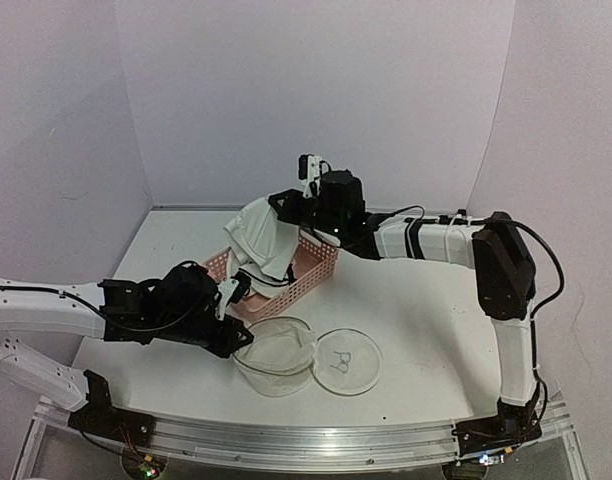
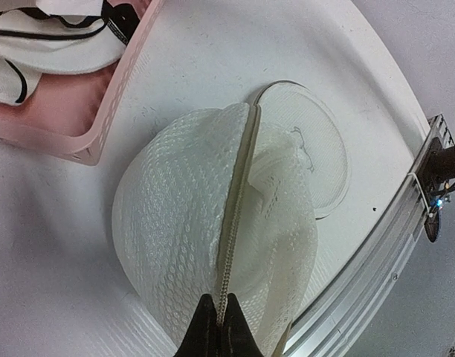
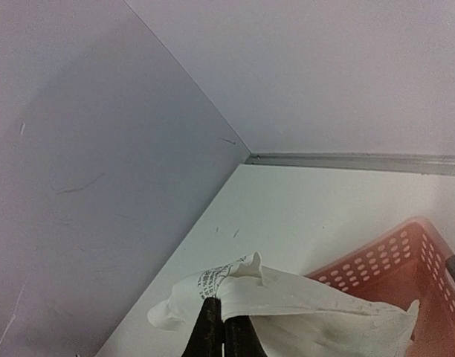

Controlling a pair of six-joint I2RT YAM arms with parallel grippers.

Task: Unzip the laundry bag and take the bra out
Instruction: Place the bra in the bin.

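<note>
The laundry bag point(image 1: 278, 356) lies unzipped near the front edge, its flat logo half point(image 1: 348, 362) spread to the right. In the left wrist view the mesh dome point(image 2: 175, 223) fills the middle, with the zip rim point(image 2: 239, 193) running up it. My left gripper point(image 2: 218, 331) is shut on that rim at the bag's left side point(image 1: 241, 338). My right gripper point(image 1: 276, 207) is shut on the bra point(image 1: 261, 240), held up with its lower part hanging into the pink basket point(image 1: 311, 272). The right wrist view shows its closed jaws point(image 3: 221, 327) pinching the bra's labelled edge point(image 3: 242, 279).
The pink slotted basket point(image 2: 71, 111) stands just behind the bag, with bra fabric point(image 2: 49, 37) in it. The aluminium front rail point(image 2: 376, 245) runs close beside the bag. The back wall and left wall meet behind the basket point(image 3: 246, 158).
</note>
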